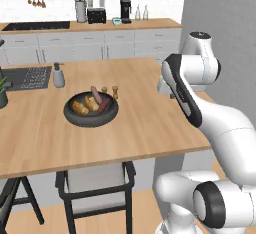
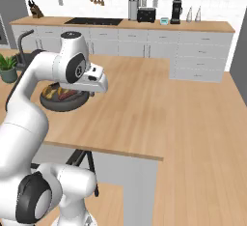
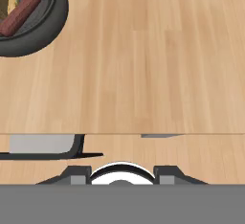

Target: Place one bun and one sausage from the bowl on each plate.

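Two small dark finger tips of the pincer (image 3: pixel 122 174) rise at the bottom middle of the hand view, set wide apart with nothing between them; how far they are parted beyond that I cannot tell. They hang over the bare edge of the desk (image 3: pixel 143 74), a smooth pale wood top with long straight grain.

Up in the top left corner of the hand view sits the bowl (image 3: pixel 48 27), round, wide and shallow, dark grey-black with a thick matt rim. A reddish-brown sausage (image 3: pixel 21 15), a smooth stubby cylinder, lies in it with its long axis running from lower left to upper right of that view. In the left base view the bowl (image 1: pixel 91 115) lies left of centre, holding golden, rounded buns (image 1: pixel 80 107) and two sausages (image 1: pixel 100 100) that lean diagonally across each other.

Just behind the bowl stand two little wooden shakers (image 1: pixel 110 91). Further to the upper left stands a grey soap bottle (image 1: pixel 58 75) beside a dark sink (image 1: pixel 27 77). A black-framed chair (image 1: pixel 95 183) with a grey seat is tucked under the near edge. Between pincer and bowl the wood lies bare.
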{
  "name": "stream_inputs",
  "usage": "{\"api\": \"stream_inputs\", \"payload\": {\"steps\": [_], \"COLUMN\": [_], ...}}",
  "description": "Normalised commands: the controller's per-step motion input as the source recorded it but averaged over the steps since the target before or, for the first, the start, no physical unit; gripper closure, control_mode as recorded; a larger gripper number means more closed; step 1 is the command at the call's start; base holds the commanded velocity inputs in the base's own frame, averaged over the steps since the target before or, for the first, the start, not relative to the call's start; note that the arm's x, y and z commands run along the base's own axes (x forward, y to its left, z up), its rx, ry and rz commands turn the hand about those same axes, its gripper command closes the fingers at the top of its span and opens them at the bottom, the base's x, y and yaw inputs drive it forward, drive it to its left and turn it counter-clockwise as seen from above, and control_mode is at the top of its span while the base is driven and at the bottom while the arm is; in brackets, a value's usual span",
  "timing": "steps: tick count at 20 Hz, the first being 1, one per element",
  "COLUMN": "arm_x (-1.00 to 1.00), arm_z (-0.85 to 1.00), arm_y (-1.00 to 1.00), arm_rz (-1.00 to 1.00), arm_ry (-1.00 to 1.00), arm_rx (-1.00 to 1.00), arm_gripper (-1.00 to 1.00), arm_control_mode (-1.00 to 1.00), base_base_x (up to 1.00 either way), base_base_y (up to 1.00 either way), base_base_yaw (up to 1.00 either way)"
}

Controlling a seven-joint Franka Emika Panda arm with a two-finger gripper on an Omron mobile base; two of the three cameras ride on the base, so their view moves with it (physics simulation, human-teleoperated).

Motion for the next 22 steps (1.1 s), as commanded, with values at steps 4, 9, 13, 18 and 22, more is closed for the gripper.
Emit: {"api": "stream_inputs", "payload": {"steps": [4,9,13,18,22], "arm_x": [0.00,0.00,0.00,0.00,0.00], "arm_z": [0.00,0.00,0.00,0.00,0.00], "arm_y": [0.00,0.00,0.00,0.00,0.00], "arm_rz": [0.00,0.00,0.00,0.00,0.00], "arm_ry": [0.00,0.00,0.00,0.00,0.00], "arm_rx": [0.00,0.00,0.00,0.00,0.00], "arm_gripper": [-1.00,-1.00,-1.00,-1.00,-1.00], "arm_control_mode": [1.00,1.00,1.00,1.00,1.00], "base_base_x": [0.00,-0.18,-0.04,0.03,0.14], "base_base_y": [0.00,0.52,1.00,0.82,0.61], "base_base_yaw": [0.00,-0.01,-0.04,-0.07,-0.04]}}
